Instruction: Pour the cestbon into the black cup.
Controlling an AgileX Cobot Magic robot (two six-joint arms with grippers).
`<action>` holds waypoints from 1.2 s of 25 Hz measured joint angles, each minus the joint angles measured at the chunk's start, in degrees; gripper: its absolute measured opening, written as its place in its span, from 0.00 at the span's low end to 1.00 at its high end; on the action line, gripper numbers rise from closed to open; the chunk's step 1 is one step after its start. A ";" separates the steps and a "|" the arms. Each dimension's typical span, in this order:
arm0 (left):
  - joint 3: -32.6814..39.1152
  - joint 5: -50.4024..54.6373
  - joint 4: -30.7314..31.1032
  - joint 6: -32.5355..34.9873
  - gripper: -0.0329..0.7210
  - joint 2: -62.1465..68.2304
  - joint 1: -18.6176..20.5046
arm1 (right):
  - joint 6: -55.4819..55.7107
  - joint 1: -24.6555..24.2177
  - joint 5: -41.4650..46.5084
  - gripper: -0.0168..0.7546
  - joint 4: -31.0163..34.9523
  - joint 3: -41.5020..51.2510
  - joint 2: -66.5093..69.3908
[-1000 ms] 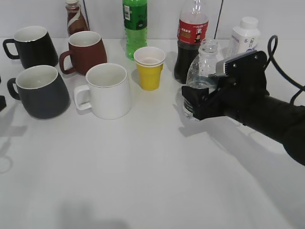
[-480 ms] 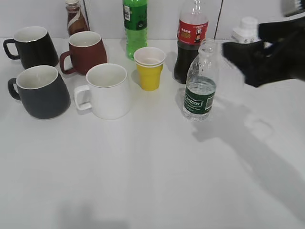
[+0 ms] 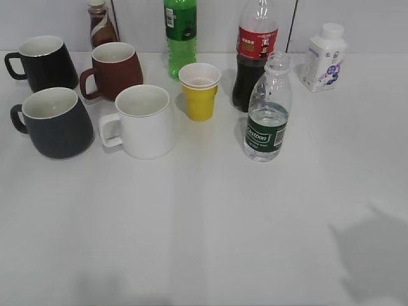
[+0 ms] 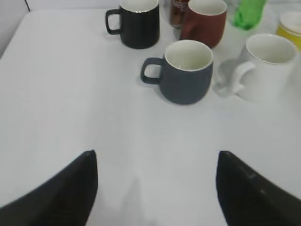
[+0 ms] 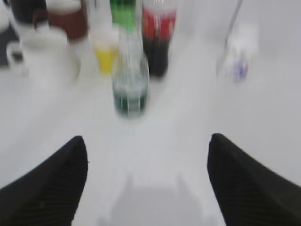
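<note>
The cestbon, a clear uncapped bottle with a dark green label, stands upright on the table right of centre; it also shows blurred in the right wrist view. The black cup, a matte charcoal mug with a white inside, stands at the left, and in the left wrist view. My left gripper is open and empty, well short of the cup. My right gripper is open and empty, drawn back from the bottle. Neither arm shows in the exterior view.
A glossy black mug, a maroon mug and a white mug stand by the black cup. A yellow paper cup, a green bottle, a cola bottle and a small white bottle stand behind.
My right gripper let go of the cestbon, lifted away to the right and left the exterior view. The bottle stays standing where it was set.
</note>
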 joint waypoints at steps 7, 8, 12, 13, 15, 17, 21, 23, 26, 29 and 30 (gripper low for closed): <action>-0.07 10.74 -1.00 0.00 0.83 -5.53 -0.04 | -1.45 0.06 26.12 0.79 1.68 -0.05 -13.30; 0.14 11.51 -0.72 0.00 0.83 -6.01 -0.04 | -1.45 0.06 27.31 0.79 1.68 0.03 -14.25; 2.03 11.93 -0.15 -0.04 0.83 -7.58 -0.04 | -1.51 0.06 28.70 0.79 2.09 1.60 -16.28; 2.37 11.31 -0.12 -0.04 0.83 -7.83 -0.04 | -1.51 0.06 28.27 0.79 2.16 1.85 -16.35; 3.30 9.57 -0.06 -0.04 0.83 -8.16 -0.04 | -1.56 0.06 25.64 0.79 2.21 2.95 -16.41; 3.82 8.99 -0.02 -0.04 0.82 -8.21 -0.04 | -1.62 0.06 23.94 0.79 2.48 3.75 -16.34; 3.94 8.57 -0.02 -0.04 0.82 -8.23 -0.04 | -1.73 0.06 23.47 0.79 2.60 3.86 -16.34; 3.99 8.57 0.00 -0.04 0.82 -8.23 -0.04 | -1.73 0.06 23.30 0.79 2.65 3.86 -16.34; 3.99 8.57 0.00 -0.04 0.82 -8.23 -0.04 | -1.73 0.06 23.29 0.79 2.65 3.86 -16.34; 3.99 8.57 0.00 -0.04 0.81 -8.28 -0.04 | -1.73 -0.76 23.19 0.79 2.70 3.86 -16.34; 3.99 8.57 0.00 -0.04 0.80 -8.34 -0.04 | -1.79 -2.16 23.18 0.79 2.78 3.86 -16.34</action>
